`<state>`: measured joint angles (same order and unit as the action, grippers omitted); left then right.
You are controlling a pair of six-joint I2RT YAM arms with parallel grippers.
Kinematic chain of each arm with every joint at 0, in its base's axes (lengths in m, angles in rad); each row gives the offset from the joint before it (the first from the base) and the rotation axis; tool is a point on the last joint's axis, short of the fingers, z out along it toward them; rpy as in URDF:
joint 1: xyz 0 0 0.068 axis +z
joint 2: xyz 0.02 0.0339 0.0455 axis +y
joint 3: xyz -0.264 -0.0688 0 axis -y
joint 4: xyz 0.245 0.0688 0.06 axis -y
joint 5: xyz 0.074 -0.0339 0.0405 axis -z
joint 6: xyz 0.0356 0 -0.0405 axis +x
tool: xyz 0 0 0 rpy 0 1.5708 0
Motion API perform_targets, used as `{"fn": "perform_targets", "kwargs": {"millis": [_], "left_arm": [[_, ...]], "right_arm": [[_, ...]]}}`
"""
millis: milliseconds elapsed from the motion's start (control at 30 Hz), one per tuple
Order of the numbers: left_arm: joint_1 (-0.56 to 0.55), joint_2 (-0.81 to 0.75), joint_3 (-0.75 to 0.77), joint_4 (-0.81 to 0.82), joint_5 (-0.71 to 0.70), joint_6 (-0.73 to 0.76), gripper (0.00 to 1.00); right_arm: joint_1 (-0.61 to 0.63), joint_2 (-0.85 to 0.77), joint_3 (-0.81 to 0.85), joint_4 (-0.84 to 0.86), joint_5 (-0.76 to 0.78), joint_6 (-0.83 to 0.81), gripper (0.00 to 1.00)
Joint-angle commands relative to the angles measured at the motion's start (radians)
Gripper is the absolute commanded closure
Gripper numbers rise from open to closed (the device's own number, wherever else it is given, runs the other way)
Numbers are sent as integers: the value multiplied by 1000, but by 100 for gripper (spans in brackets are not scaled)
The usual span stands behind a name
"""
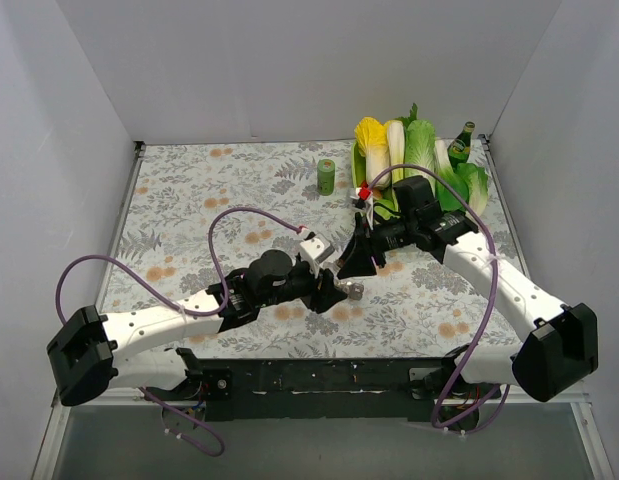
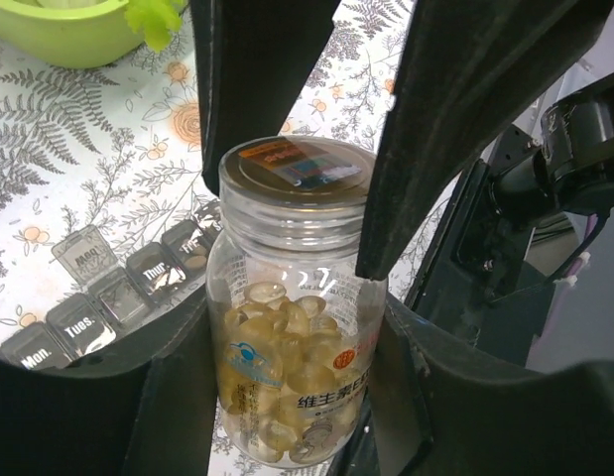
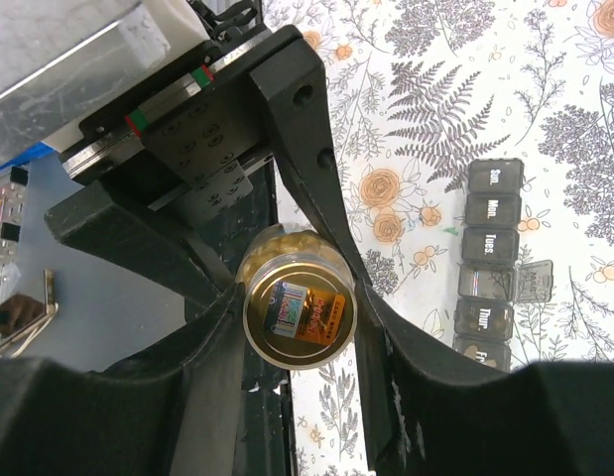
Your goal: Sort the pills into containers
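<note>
The left gripper (image 2: 297, 332) is pinched on the body of the pill bottle (image 2: 292, 397), a clear jar of yellow capsules (image 2: 277, 342) with Chinese print on its label. The right gripper (image 3: 299, 297) is pressed from both sides against the bottle's lid (image 3: 299, 327), which carries an orange and blue sticker. The containers (image 3: 493, 248) lie flat on the table (image 3: 455, 89) just beside the bottle. They form one strip of joined smoky-grey squares with white day names Sun., Mon., Tues., then Thur. The flap (image 3: 537, 281) of the square between Tues. and Thur. is swung open. A right finger (image 3: 416, 397) cuts off the strip's lower end. In the left wrist view its far end runs behind the bottle. In the top view the grippers hide the strip too much to make it out.
</note>
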<state>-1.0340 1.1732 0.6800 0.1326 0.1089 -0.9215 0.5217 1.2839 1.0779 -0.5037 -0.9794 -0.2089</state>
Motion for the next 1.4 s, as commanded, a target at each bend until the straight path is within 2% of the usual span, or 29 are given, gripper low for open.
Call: {"fn": "perform_targets", "kwargs": {"millis": [0,133,233,300,367,400,467,500,567,667,800,933,967,1033,1067,1133,1200,1267,1333,1367], "left_arm": [[0,-32,21,25,15,9,73],[2,-50,13,16,60,29,95],[3,-78,12,-30,94,94,100],[5,-122,9,-70,121,162,100],[5,-167,12,-115,155,206,100],[8,-175,21,-126,204,245,100],[11,-188,35,-201,253,272,100],[12,-193,45,-224,290,286,100],[14,-193,65,-280,317,288,100],[18,-210,52,-281,339,254,100],[22,-251,-3,-209,353,185,100],[23,-244,-13,-203,339,158,100],[22,-230,-7,-214,328,154,100],[22,-222,-4,-223,310,150,100],[22,-219,-2,-229,290,145,100],[22,-221,-2,-231,273,139,100],[22,-228,-5,-226,262,127,100],[22,-231,-7,-218,261,121,100],[22,-231,-8,-218,250,115,100],[23,-230,-8,-217,249,115,100]], "right_arm": [[-12,-41,-18,73,-42,25,99],[-12,-46,-24,67,-67,14,99],[-8,-51,-24,16,-114,-49,99],[12,-37,14,-77,-149,-212,99],[66,-9,100,-310,-168,-411,99],[87,0,125,-378,-154,-620,99],[127,34,171,-546,-136,-781,99],[136,49,213,-594,-116,-935,99],[161,77,247,-692,-96,-1056,99],[208,63,266,-679,-16,-1129,99],[247,23,228,-538,64,-1049,99],[245,38,231,-402,85,-764,98],[241,45,226,-365,82,-588,85],[207,49,217,-320,-16,-474,70],[196,54,208,-312,-60,-402,57],[184,55,192,-274,-131,-299,52],[173,35,153,-205,-145,-208,39],[143,26,142,-187,-139,-179,29],[124,32,139,-199,-143,-170,27],[123,26,131,-197,-142,-169,23]]}}
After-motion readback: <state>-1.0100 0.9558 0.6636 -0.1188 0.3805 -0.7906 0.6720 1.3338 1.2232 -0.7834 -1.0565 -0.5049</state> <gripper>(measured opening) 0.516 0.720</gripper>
